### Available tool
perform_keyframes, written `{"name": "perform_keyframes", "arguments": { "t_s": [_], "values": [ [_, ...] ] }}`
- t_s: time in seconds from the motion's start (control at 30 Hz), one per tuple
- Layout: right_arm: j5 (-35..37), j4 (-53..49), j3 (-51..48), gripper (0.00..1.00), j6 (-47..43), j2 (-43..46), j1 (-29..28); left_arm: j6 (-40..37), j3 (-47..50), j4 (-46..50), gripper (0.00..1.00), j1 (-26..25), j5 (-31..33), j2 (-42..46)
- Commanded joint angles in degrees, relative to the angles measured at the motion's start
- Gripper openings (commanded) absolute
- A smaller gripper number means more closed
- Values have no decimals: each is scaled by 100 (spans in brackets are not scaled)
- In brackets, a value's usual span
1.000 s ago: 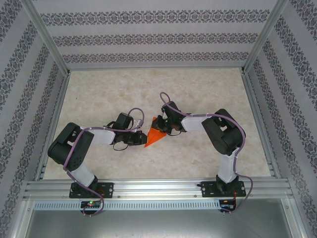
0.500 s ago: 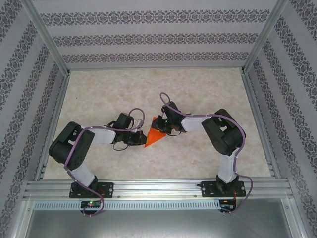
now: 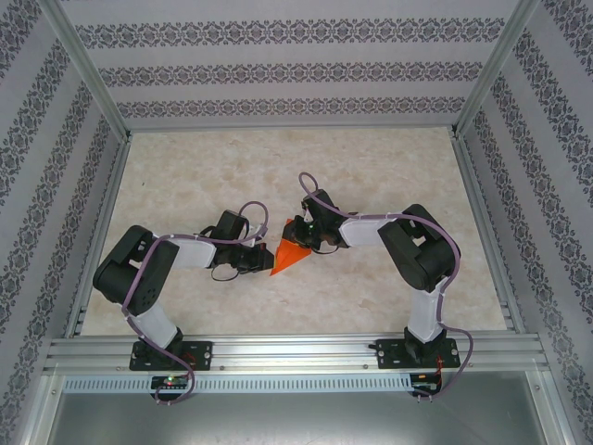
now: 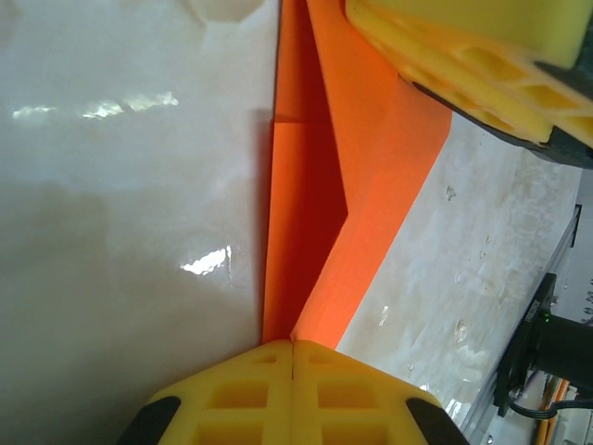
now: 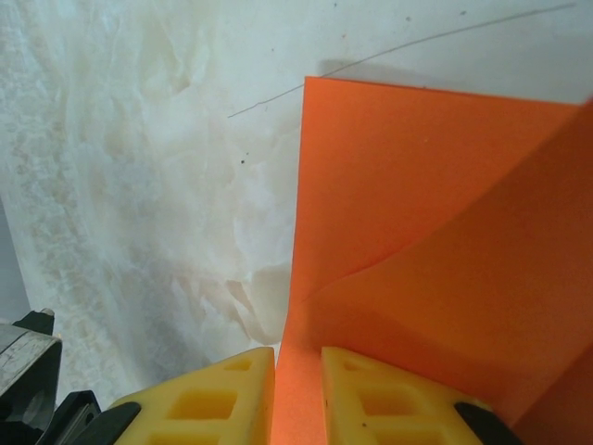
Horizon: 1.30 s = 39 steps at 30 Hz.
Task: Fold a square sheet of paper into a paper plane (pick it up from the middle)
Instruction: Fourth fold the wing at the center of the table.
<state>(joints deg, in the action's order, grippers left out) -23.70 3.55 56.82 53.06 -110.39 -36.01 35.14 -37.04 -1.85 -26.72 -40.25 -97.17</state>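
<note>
Though the paper [image 3: 290, 257] at the middle of the table [image 3: 389, 167] is already folded to a pointed wedge, the left gripper [image 4: 293, 350] pinches it and the right gripper [image 5: 298, 362] is part open over it, so wing folds seem left.

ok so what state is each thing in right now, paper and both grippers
orange paper: partly folded to a point, held by the left gripper only
left gripper: shut on the orange paper
right gripper: part open over the orange paper's edge

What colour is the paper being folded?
Bright orange, plain and unmarked; the right wrist view shows the paper best.
</note>
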Motion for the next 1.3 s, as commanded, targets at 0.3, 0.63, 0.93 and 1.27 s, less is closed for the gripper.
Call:
{"name": "perform_keyframes", "arguments": {
  "t_s": [0.3, 0.63, 0.93, 1.27],
  "values": [
    [379, -575, -44, 15, -94, -202, -48, 27, 62, 261, 10, 2, 88, 127],
    [366, -699, 42, 16, -164, -264, -77, -346, -25, 709, 14, -10, 220, 165],
    [384, -768, 63, 16, -189, -308, -91, -371, 54, 884, 8, -9, 403, 196],
    [421, -838, 84, 16, -209, -303, -116, -446, 5, 1320, 14, -50, 527, 346]
  ]
}}
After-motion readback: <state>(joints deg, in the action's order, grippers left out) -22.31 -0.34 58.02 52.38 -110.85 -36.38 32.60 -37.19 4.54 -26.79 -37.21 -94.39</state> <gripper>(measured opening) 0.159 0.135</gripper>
